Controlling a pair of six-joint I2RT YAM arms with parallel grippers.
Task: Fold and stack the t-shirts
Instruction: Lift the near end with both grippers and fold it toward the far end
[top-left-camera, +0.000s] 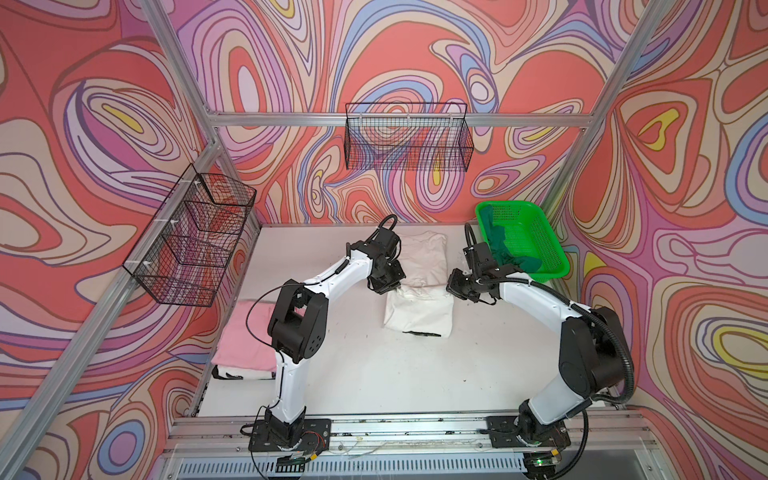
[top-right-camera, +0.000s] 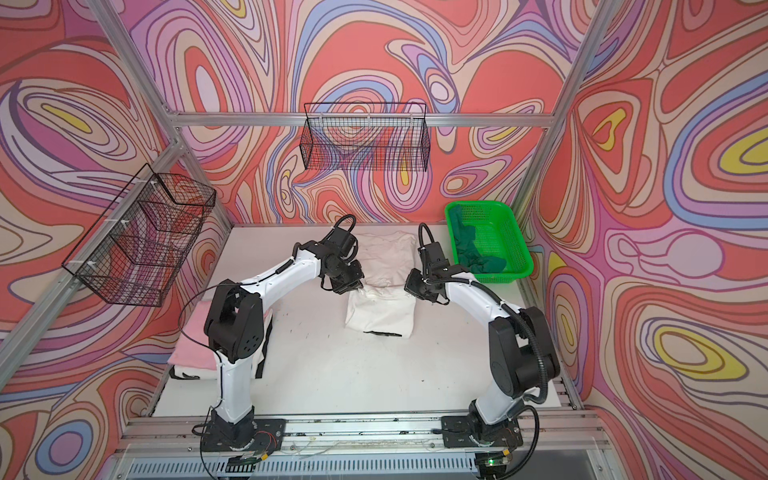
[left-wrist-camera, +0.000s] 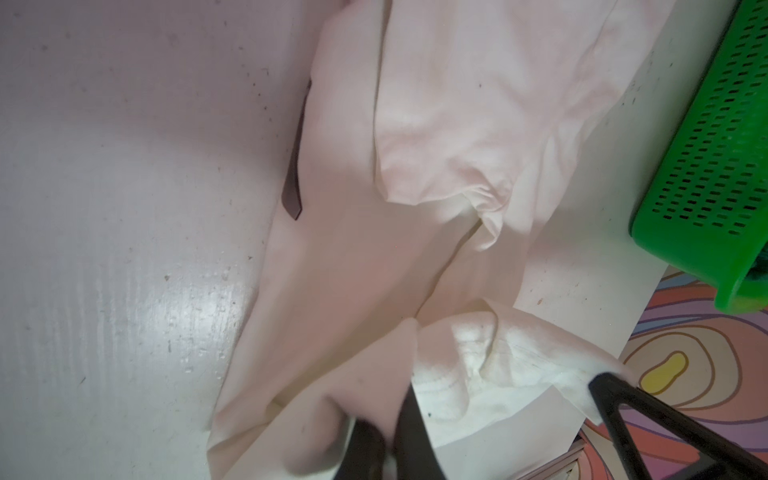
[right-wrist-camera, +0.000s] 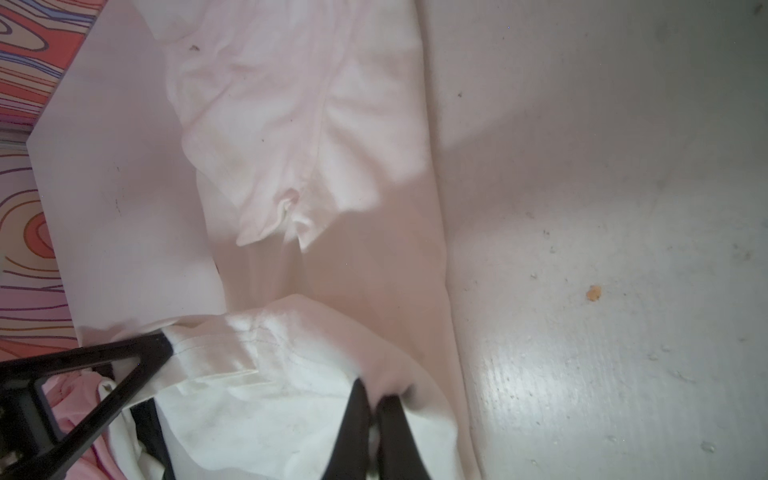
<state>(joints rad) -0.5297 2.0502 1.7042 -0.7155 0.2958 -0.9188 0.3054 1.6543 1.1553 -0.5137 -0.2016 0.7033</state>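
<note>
RISK (judged): a corner slips from its thin pinch, or uneven claw travel skews the fold | left claw: closed, pinching white shirt edge | right claw: closed, pinching same shirt | PLACE: white shirt lies just beside green basket; dark green shirt inside it

I log: left arm, right arm – white shells, black joint housings | base plates – black, flat, screwed | left arm cable – thin, black, looped | right arm hose – black, ribbed | left gripper, right gripper – black fingers, black triangular frames
</note>
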